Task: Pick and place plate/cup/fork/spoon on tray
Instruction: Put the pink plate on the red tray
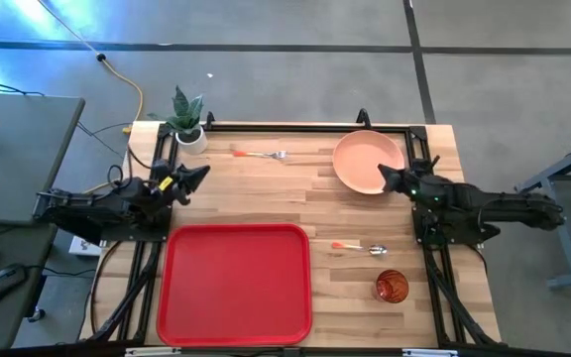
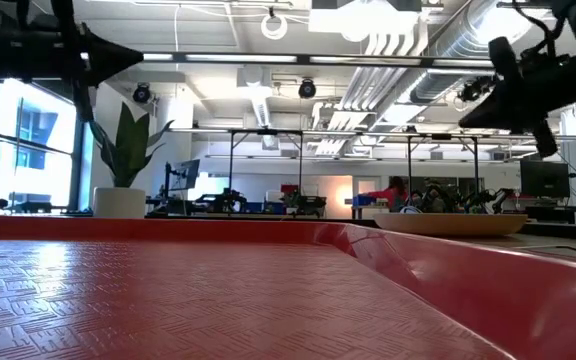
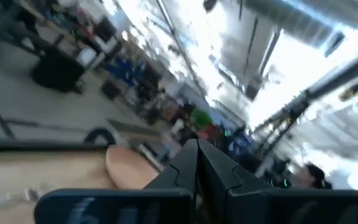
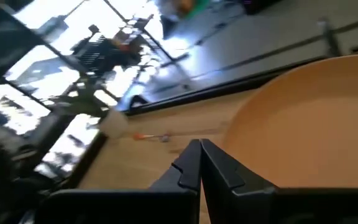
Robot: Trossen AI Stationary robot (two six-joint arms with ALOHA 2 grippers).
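Observation:
The red tray [image 1: 234,283] lies at the table's near left. The peach-orange plate [image 1: 368,162] lies flat at the far right and also shows in the right wrist view [image 4: 316,124]. The fork [image 1: 259,154] lies at the far middle. The spoon [image 1: 361,247] lies right of the tray. The red cup [image 1: 392,287] stands upright near the right front. My right gripper [image 1: 383,177] is shut, raised beside the plate's near right rim. My left gripper [image 1: 204,173] is shut, raised at the table's left, near the tray's far left corner.
A small white pot with a green plant [image 1: 188,124] stands at the far left corner. A black frame [image 1: 295,126] runs along the table's far edge. Bare wood lies between the tray and the fork.

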